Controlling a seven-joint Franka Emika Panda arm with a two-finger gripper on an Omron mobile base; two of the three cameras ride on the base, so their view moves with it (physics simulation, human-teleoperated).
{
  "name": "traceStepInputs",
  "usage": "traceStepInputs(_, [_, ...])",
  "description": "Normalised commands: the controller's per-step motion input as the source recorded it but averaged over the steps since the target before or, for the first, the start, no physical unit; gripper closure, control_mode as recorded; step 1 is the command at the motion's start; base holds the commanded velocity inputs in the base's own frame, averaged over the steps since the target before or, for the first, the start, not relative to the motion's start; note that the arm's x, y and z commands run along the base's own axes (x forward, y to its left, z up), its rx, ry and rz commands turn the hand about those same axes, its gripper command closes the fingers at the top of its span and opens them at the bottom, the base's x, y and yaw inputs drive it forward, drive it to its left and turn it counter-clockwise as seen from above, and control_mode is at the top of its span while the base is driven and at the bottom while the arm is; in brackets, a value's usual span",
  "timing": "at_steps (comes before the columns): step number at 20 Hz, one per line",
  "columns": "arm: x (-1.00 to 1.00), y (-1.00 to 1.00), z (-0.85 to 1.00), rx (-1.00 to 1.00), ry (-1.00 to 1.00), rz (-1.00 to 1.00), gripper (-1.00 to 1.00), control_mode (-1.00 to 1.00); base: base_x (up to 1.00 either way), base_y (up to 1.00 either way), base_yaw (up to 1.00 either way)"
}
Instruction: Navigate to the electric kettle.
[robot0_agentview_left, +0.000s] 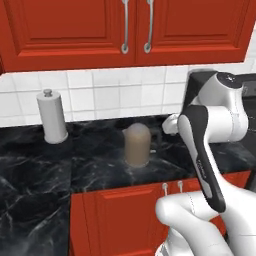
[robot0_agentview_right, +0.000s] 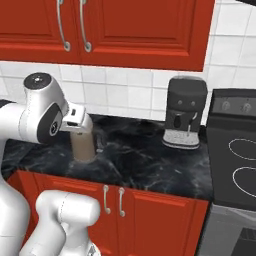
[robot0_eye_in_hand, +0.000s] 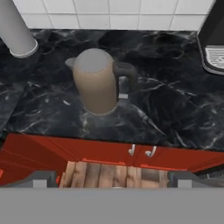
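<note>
The electric kettle (robot0_agentview_left: 137, 145) is a tan-beige jug with a dome top, standing upright on the black marble counter (robot0_agentview_left: 40, 170) near its front edge. In the right base view the kettle (robot0_agentview_right: 83, 145) is partly covered by my arm's wrist. The hand view looks down on the kettle (robot0_eye_in_hand: 95, 81), whose dark thin handle points to that view's right. My gripper (robot0_eye_in_hand: 113, 181) hangs above and in front of the counter edge, short of the kettle. Its fingertips (robot0_eye_in_hand: 43, 178) stand wide apart and hold nothing, so it is open.
A white paper-towel roll (robot0_agentview_left: 52, 116) stands at the back left of the counter. A black coffee machine (robot0_agentview_right: 185, 112) sits to the kettle's right, and a stove (robot0_agentview_right: 235, 150) beyond it. Red wall cabinets (robot0_agentview_left: 125, 30) hang above, with red base doors (robot0_agentview_left: 130, 215) below.
</note>
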Motion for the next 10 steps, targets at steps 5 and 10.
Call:
traceStepInputs(5, [0.00, 0.00, 0.00, 0.00, 0.00, 0.00, -1.00, 1.00, 0.35, 0.09, -0.08])
traceStepInputs(10, [0.00, 0.00, 0.00, 0.00, 0.00, 0.00, -1.00, 1.00, 0.37, 0.20, -0.04])
